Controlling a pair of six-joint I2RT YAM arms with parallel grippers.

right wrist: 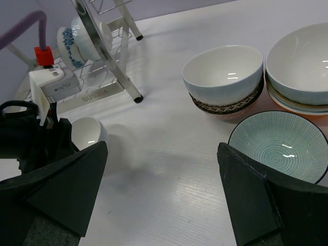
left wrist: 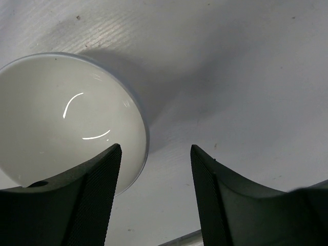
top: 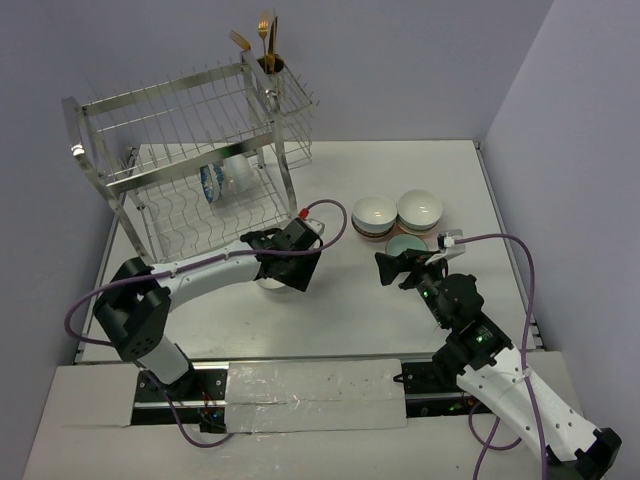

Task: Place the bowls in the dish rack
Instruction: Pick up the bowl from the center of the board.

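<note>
My left gripper (top: 277, 268) hangs over a small white bowl (top: 270, 285) in front of the dish rack (top: 190, 150). In the left wrist view the left gripper (left wrist: 156, 154) is open. Its jaws stand astride the rim of the white bowl (left wrist: 66, 118), one finger (left wrist: 97, 195) over the inside, the other over the table. My right gripper (top: 392, 268) is open and holds nothing. It hovers beside a teal bowl (right wrist: 279, 148). Behind that stand two stacks of bowls (right wrist: 223, 74) (right wrist: 302, 61). Two bowls (top: 225, 178) stand on edge in the rack's lower tier.
Gold cutlery (top: 265, 40) stands in the cup at the rack's far right corner. A rack leg (right wrist: 125, 77) stands on the table between the small white bowl (right wrist: 87, 130) and the stacks. Purple cables (top: 330, 215) loop off both wrists.
</note>
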